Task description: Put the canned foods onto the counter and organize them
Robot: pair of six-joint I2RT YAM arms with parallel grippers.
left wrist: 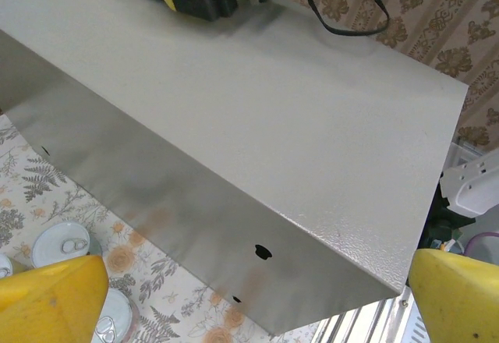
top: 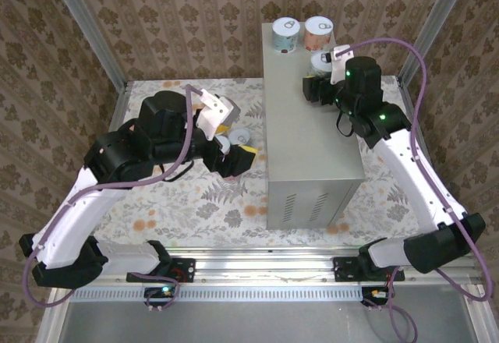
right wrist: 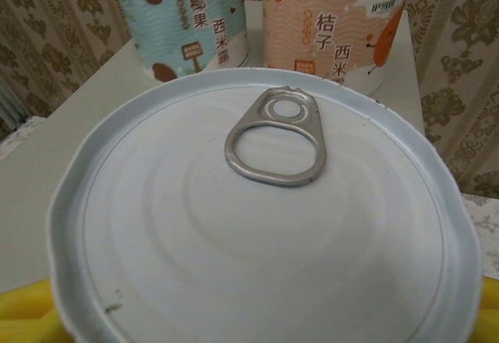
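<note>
Counter has three canned foods at its far end: teal can and pinkish can side by side on the far edge, third can just near of them toward the right edge. Third can sits between the yellow pads of the right gripper; can't tell if they pinch it or stand just off. Left gripper is high over the floral floor by the counter's left side, fingers spread wide, floor cans beside its left finger.
</note>
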